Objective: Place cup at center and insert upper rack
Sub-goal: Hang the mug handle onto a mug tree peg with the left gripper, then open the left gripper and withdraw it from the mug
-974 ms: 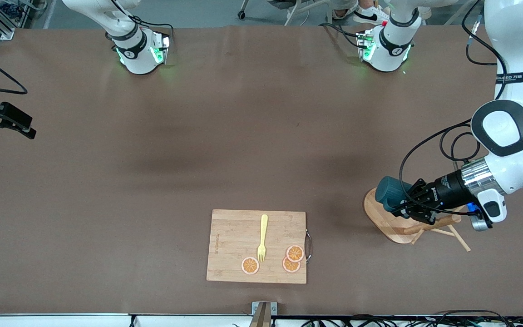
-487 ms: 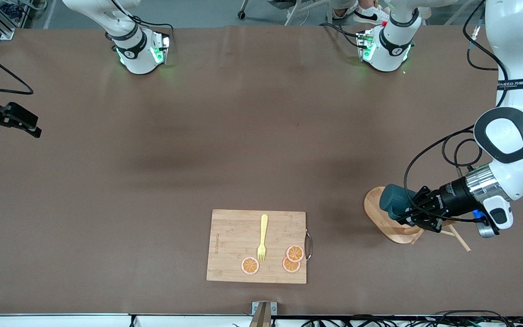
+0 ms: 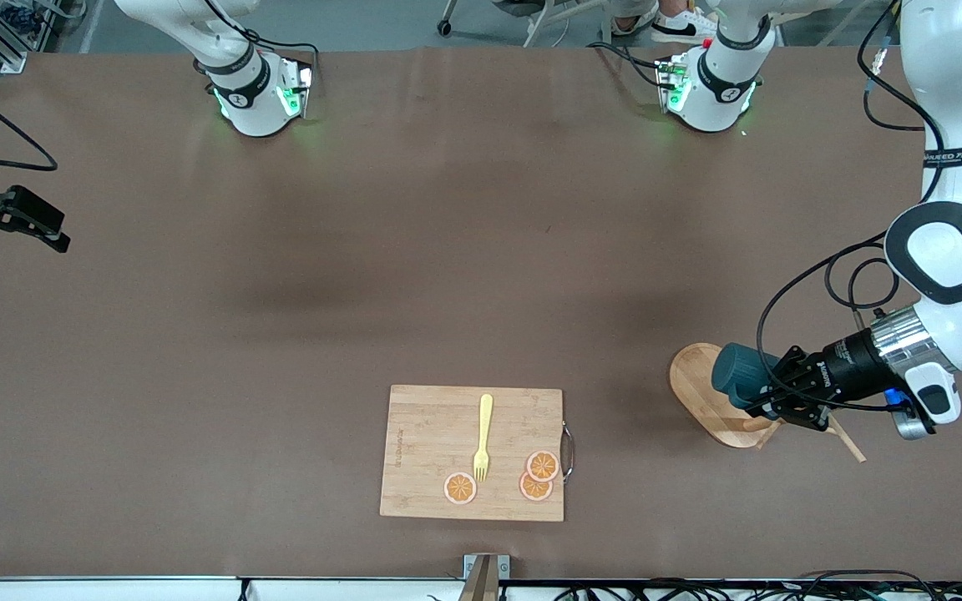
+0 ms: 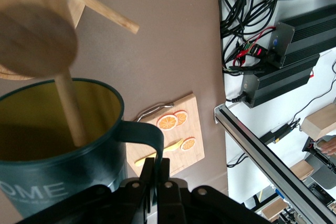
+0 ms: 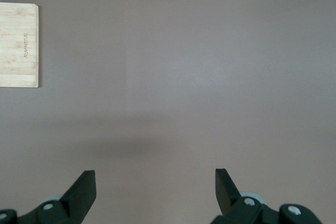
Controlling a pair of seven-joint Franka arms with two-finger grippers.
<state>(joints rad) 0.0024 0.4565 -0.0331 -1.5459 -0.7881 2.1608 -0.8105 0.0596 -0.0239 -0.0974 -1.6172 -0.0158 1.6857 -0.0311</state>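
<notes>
A: Where does the left gripper (image 3: 769,399) sit?

B: It hangs over the rack (image 3: 719,409) at the left arm's end of the table, fingers clamped on the handle (image 4: 140,138) of the cup (image 3: 741,377). The cup lies on its side in the air, its bottom pointing toward the table's middle.

A: And the rack against that gripper?

B: Right under it. The oval base (image 3: 698,392) rests on the table (image 3: 448,275) below the cup. In the left wrist view the post (image 4: 35,40) stands just in front of the cup's mouth, and one thin peg (image 4: 73,114) reaches into the yellow inside (image 4: 47,124). Another peg (image 3: 847,438) sticks out from under the wrist.

A: The right gripper (image 5: 156,187)?

B: That arm waits over bare table at the right arm's end, fingers spread wide with nothing between them.

A: Anything else around?

B: A board (image 3: 473,453) lies well apart from the left gripper, near the front camera, carrying a fork (image 3: 483,436) and three orange slices (image 3: 542,465).
</notes>
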